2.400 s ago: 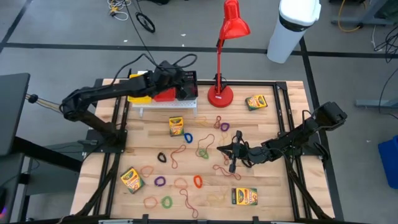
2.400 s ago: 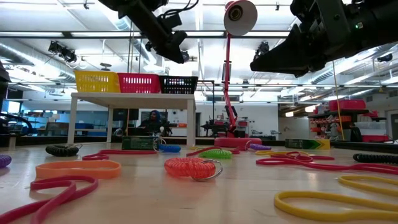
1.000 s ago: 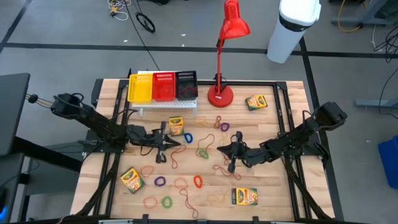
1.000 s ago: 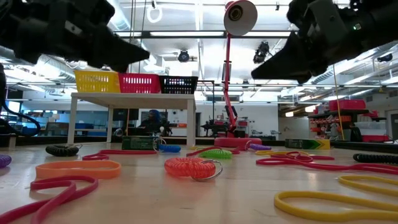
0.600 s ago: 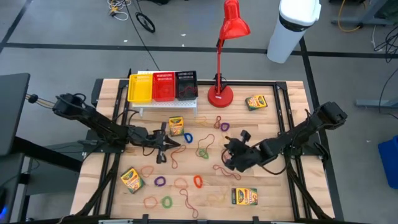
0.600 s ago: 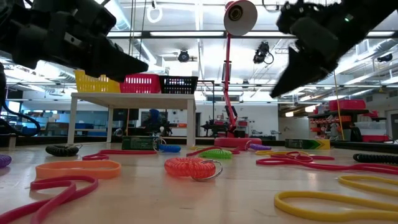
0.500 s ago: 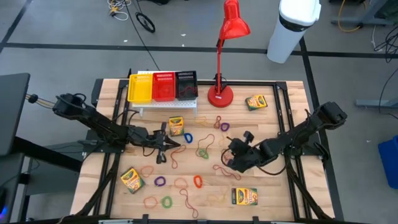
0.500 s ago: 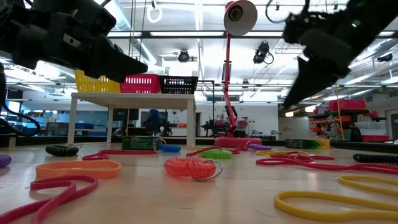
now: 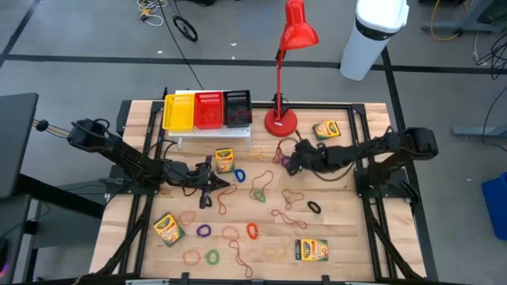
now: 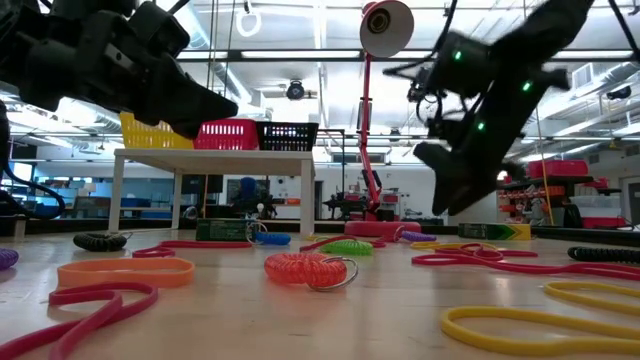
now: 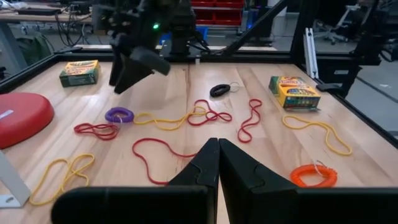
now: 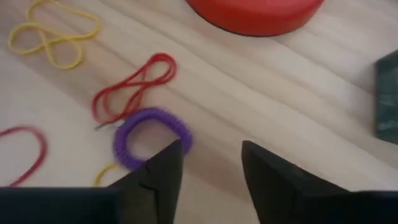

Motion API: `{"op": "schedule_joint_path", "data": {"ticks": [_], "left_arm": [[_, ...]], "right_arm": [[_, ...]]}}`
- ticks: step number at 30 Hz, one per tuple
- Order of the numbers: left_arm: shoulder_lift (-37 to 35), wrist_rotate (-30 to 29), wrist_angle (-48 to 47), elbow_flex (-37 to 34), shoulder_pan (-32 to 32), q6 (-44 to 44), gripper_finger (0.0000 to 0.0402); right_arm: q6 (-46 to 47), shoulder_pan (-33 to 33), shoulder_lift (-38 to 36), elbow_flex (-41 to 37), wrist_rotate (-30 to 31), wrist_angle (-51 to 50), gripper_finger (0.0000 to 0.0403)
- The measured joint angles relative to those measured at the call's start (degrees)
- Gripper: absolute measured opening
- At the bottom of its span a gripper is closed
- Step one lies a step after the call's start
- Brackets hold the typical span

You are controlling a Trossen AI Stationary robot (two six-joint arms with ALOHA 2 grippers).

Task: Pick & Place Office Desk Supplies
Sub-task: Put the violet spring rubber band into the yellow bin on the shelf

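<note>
Purple coil (image 12: pixel 151 138) lies before the parted, empty right hand (image 12: pixel 211 163).

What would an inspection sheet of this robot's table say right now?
Surface: wooden table, strewn with supplies.
Job's things: four crayon boxes, plus many rubber-band loops scattered about; a purple coil lies ahead of the right gripper.
Clutter: red desk lamp, white rack carrying yellow, red and black baskets.
Grippers: left gripper jaws shut, empty, mid-table; right gripper jaws open, empty, near the lamp base.
Cables: loose cables on the floor beyond the table.
Surroundings: white bin on the floor.
</note>
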Motion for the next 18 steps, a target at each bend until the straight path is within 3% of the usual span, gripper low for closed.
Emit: {"op": "schedule_joint_path", "data": {"ticks": [4, 18], "left_arm": [[0.00, -0.24, -0.02, 0.00, 0.00, -1.45, 0.0013], [0.00, -3.70, -0.10, 0.00, 0.11, 0.57, 0.0013]], "right_arm": [[-3.75, -4.39, 0.00, -4.66, -7.76, 11.90, 0.0188], [-4.15, -5.30, 2.84, -7.10, -10.76, 18.83, 0.0189]]}}
